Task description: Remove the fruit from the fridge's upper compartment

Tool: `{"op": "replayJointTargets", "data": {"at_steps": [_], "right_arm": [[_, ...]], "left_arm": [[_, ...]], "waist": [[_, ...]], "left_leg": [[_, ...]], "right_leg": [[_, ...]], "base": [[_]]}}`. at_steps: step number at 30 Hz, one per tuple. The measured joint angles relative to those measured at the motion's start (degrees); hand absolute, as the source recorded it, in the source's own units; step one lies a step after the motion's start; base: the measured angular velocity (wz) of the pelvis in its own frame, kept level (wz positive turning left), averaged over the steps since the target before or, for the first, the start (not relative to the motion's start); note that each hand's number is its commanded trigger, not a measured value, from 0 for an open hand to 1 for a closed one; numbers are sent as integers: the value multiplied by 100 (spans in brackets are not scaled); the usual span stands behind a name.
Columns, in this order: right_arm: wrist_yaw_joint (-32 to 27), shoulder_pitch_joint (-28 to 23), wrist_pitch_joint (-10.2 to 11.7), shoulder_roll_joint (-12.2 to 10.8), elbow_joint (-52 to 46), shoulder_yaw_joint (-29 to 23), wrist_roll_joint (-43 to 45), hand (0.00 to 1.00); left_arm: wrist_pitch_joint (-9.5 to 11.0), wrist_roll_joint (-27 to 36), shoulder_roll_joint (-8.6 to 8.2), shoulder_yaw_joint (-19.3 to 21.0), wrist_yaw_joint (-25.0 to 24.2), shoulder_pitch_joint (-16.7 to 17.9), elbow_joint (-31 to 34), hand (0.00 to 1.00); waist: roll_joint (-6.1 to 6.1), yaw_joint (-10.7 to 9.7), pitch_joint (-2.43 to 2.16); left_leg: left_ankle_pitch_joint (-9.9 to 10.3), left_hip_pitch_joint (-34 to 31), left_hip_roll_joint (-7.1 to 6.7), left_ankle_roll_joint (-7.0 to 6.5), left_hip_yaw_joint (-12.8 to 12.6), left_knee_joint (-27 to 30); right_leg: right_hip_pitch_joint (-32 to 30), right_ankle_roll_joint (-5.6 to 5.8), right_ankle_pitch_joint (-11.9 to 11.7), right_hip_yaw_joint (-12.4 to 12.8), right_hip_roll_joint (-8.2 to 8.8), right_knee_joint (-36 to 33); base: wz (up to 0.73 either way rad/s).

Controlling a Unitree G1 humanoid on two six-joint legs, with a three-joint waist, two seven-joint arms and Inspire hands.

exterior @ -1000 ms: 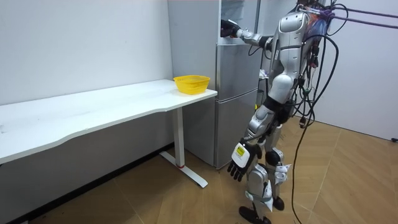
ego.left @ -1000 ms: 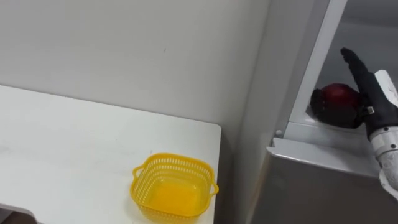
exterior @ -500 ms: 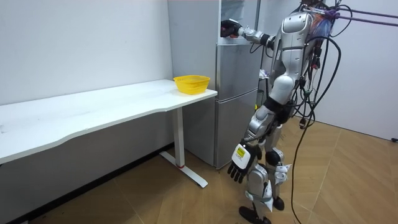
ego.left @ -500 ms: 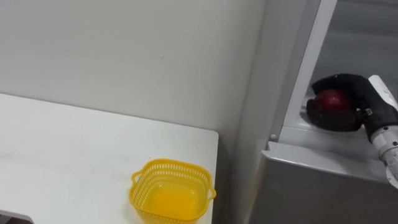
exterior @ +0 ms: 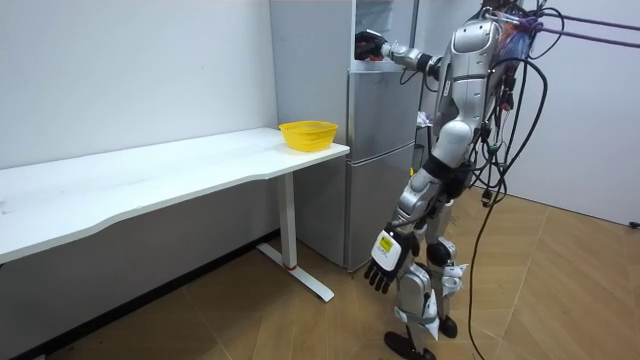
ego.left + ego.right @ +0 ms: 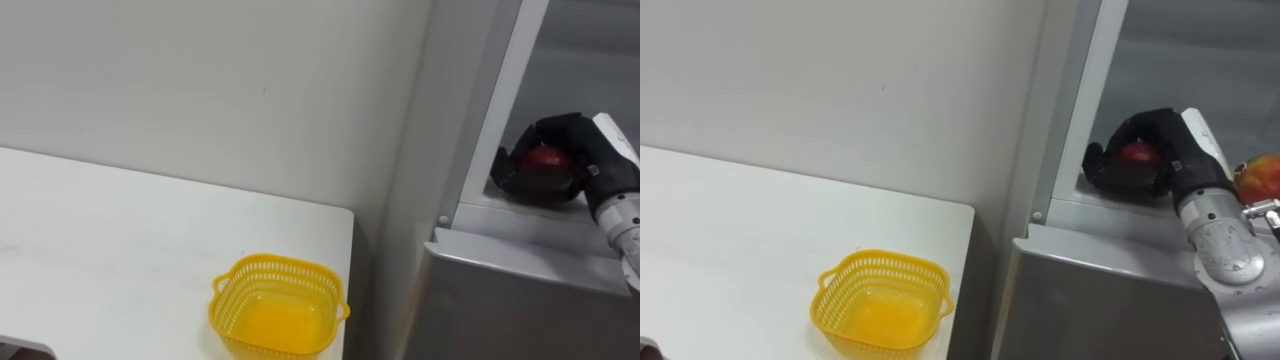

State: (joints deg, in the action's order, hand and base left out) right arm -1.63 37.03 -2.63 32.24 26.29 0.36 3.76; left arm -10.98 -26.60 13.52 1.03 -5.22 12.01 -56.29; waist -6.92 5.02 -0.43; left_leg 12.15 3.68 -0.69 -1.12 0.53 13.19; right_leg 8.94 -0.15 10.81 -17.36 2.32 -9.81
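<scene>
Grasp stage: right hand [image 6: 572, 130] curled round red fruit [image 6: 545, 160], prob. an apple, on upper fridge shelf [image 6: 525, 212]; left hand [image 5: 384, 266] hangs slack at thigh; lift-out and transfer, presumably to yellow basket [image 6: 279, 305] on counter [image 6: 100, 240], not yet done.

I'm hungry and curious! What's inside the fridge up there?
Inside the fridge is a red apple. The right hand is curled round it, so most of it is covered. Another reddish-yellow fruit shows to its right. What lies behind the hand is covered.
</scene>
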Motion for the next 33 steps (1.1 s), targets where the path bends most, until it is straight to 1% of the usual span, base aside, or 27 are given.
{"op": "replayJointTargets", "data": {"at_steps": [9, 13, 15, 17, 18, 19, 21, 22, 23, 24, 26, 28, 29, 33], "right_arm": [[-33, -8, 6, -1, -8, 8, -254, 100], [-209, -18, 2, -3, -27, 38, -395, 100], [-316, -98, -62, -6, -212, 46, -421, 100], [-503, -295, -74, -77, -660, 58, -348, 100], [-557, -327, -73, -113, -762, 58, -319, 100], [-677, -405, -60, -168, -961, 53, -302, 100], [-821, -534, -35, -191, -1223, 52, -363, 100], [-954, -624, -33, -259, -1408, 44, -355, 100], [-1090, -734, -22, -336, -1630, 44, -345, 100], [-1141, -795, 13, -361, -1730, 44, -344, 100], [-1346, -1061, 45, -396, -2100, 44, -340, 100], [-1504, -1204, 64, -460, -2299, 43, -277, 100], [-1611, -1321, 63, -518, -2444, 33, -105, 100], [-1885, -1605, 63, -550, -2924, -72, 325, 100]], "left_arm": [[5, -3, 2, -5, 7, -15, 66, 0], [3, -12, 1, -5, 66, -9, 61, 0], [6, -6, 2, -4, 140, -11, 61, 0], [11, 2, 1, 4, 218, -8, 41, 0], [13, 2, 0, 4, 234, -9, 35, 0], [24, -14, -1, 4, 245, -21, 33, 0], [75, -21, -14, -4, 247, -28, 30, 0], [114, 10, -14, -11, 248, -26, 25, 0], [137, 12, -14, -18, 248, -30, 21, 0], [150, 10, -16, -27, 249, -31, 20, 0], [180, 7, -45, -50, 286, -14, 20, 0], [180, 9, -75, -54, 382, 22, 14, 0], [185, 10, -74, -51, 399, 23, -9, 0], [264, 6, -102, 23, 415, 6, -143, 0]], "waist": [[-1, 4, 1], [1, 3, 2], [1, 10, 2], [37, 30, 23], [50, 30, 31], [83, 2, 50], [136, -17, 54], [160, -30, 54], [195, -52, 50], [214, -63, 50], [302, -113, 11], [346, -147, -4], [356, -175, -7], [375, -172, -10]], "left_leg": [[0, -1, 2, 0, -29, 10], [0, 9, 3, 0, -68, 4], [-1, 8, 9, 1, -92, -11], [-1, 2, 38, 1, -191, -32], [-1, -1, 36, 1, -216, -38], [-1, -13, 39, 1, -220, -38], [-1, -13, 34, 1, -217, -47], [-1, -13, 33, 1, -214, -53], [-1, -15, 35, 1, -205, -59], [-1, -15, 35, 1, -203, -59], [-2, -19, 33, 1, -208, -62], [-3, -15, 33, 2, -212, -55], [-5, -14, 35, 4, -213, -52], [-6, -55, 41, 6, -263, -56]], "right_leg": [[-10, -5, -3, -9, -7, -4], [-4, -5, -3, 4, -5, -6], [-15, -5, -3, 34, -7, -6], [-63, -19, -15, 145, -25, -7], [-77, -22, -23, 155, -30, -7], [-91, -23, -33, 147, -34, -5], [-96, -21, -34, 149, -31, -4], [-97, -21, -34, 156, -31, -2], [-102, -21, -34, 156, -34, 3], [-102, -21, -34, 152, -35, 4], [-122, -20, -34, 158, -35, 5], [-131, -20, -34, 175, -36, 5], [-141, -20, -34, 181, -40, 5], [-198, -20, -33, 236, -44, 2]], "base": [[0], [0], [-5], [-19], [-15], [-7], [0], [0], [0], [0], [0], [0], [0], [-6]]}}
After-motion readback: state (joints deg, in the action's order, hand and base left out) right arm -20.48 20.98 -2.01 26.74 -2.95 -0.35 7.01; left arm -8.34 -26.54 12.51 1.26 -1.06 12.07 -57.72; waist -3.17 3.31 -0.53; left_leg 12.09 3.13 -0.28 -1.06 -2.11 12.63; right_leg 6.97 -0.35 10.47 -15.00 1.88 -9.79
